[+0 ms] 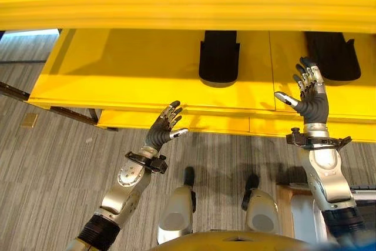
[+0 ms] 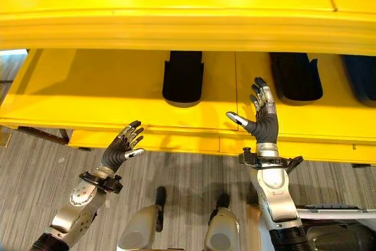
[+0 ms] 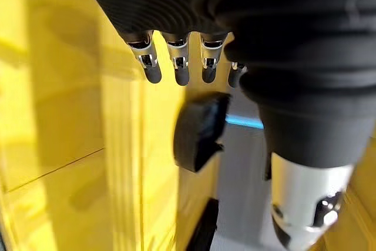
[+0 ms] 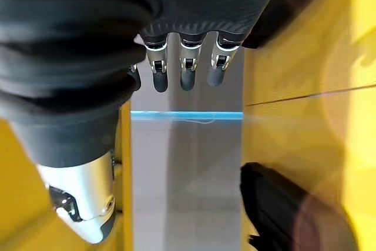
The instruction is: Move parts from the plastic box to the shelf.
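Reaching toward the yellow shelf (image 1: 147,69) with both arms raised — left robot hand (image 1: 164,126) hovering at the shelf's front edge, fingers spread and holding nothing; right robot hand (image 1: 310,95) hanging over the shelf's front lip, released too. Resting on the shelf — three dark parts, one (image 1: 218,57) mid-shelf, another just beyond the right robot hand, the third farther right.

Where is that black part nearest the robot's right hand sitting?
The black part lies on the yellow shelf, just beyond the open right hand, with another black part to its left.
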`<state>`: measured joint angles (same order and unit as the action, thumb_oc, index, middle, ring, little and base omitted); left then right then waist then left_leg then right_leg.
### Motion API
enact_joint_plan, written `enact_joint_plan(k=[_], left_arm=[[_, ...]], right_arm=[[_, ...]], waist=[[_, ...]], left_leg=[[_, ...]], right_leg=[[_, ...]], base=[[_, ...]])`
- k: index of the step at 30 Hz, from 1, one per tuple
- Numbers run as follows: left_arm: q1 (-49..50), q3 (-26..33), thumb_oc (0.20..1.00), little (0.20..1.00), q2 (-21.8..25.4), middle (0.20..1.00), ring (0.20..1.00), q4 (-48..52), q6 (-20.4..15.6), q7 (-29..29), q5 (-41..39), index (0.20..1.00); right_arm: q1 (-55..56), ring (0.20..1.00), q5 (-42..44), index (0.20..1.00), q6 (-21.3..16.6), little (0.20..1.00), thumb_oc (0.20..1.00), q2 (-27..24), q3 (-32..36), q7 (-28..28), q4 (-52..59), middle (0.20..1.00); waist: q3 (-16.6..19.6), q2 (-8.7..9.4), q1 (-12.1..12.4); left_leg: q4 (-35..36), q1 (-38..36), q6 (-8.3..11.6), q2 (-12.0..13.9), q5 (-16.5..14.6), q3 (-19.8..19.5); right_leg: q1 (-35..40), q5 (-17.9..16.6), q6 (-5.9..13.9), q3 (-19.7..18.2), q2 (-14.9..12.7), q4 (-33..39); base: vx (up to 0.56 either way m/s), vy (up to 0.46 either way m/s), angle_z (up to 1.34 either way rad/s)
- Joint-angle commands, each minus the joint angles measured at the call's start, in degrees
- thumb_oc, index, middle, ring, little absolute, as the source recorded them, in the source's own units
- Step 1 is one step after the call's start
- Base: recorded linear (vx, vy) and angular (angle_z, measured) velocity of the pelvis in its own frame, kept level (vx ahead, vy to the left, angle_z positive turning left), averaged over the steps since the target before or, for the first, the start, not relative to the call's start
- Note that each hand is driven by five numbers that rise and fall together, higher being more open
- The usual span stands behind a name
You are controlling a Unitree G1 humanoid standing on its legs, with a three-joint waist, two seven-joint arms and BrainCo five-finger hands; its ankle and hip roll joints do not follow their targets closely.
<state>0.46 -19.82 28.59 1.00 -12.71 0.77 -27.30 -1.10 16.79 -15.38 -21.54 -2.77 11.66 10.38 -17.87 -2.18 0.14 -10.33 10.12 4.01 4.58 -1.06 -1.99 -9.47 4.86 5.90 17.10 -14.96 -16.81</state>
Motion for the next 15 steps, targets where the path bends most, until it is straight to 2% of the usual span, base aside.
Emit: enact_joint_plan(k=[1, 5, 6, 13, 15], left_arm=[[-3.41, -1.31, 1.0, 1.0, 1.45, 1.0, 1.0, 0.05, -3.23, -1.56, 8.25, 1.0], [-7.54, -2.53, 1.0, 1.0, 2.76, 1.0, 1.0, -2.77, -2.91, -4.16, 21.69, 1.0], [-9.29, -3.64, 1.0, 1.0, 3.28, 1.0, 1.0, -5.0, -2.36, -4.94, 28.44, 1.0], [-13.32, -6.11, 1.0, 1.0, 3.32, 1.0, 1.0, -11.94, -1.87, -6.37, 40.05, 1.0], [-13.83, -6.32, 1.0, 1.0, 3.04, 1.0, 1.0, -12.96, -1.91, -6.65, 40.98, 1.0]], right_arm=[[0.6, 1.0, 1.74, 1.0, -3.11, 1.0, 1.0, -1.16, 1.69, -0.51, 5.9, 1.0], [0.52, 1.0, 2.01, 1.0, -2.91, 1.0, 1.0, -0.92, 1.58, -0.88, 5.7, 1.0], [0.3, 1.0, 2.0, 1.0, -2.8, 1.0, 1.0, -0.9, 1.3, -0.74, 5.58, 1.0], [0.16, 1.0, 1.72, 1.0, -2.93, 1.0, 1.0, -1.01, 1.46, -0.51, 5.77, 1.0], [0.18, 1.0, 1.66, 1.0, -2.96, 1.0, 1.0, -1.05, 1.66, -0.48, 5.75, 1.0]], waist=[[3.28, 1.05, -0.49], [3.94, 1.14, -0.87], [4.17, 1.24, -1.07], [4.25, 1.42, -1.36], [4.21, 1.41, -1.34]], left_leg=[[3.48, -0.28, -0.35, 1.5, 2.62, -0.36], [3.2, -0.64, -0.25, 1.67, 2.08, -0.1], [3.22, -0.72, -0.22, 1.81, 1.99, 0.05], [2.95, -0.57, -0.2, 1.85, 1.62, 0.29], [2.77, -0.47, -0.2, 1.82, 1.5, 0.26]], right_leg=[[1.14, 1.77, 1.32, -0.22, 1.03, -1.67], [1.08, 2.05, 1.5, -0.65, 1.04, -2.06], [0.95, 2.06, 1.63, -0.73, 1.07, -2.19], [0.49, 2.23, 1.75, -1.2, 0.96, -2.66], [0.38, 2.31, 1.75, -1.26, 0.92, -2.82]], base=[[0.06, -0.01, -0.01], [0.05, -0.006, -0.02], [0.03, -0.004, -0.03], [0.02, 0.003, -0.05], [0.01, 0.003, -0.06]])
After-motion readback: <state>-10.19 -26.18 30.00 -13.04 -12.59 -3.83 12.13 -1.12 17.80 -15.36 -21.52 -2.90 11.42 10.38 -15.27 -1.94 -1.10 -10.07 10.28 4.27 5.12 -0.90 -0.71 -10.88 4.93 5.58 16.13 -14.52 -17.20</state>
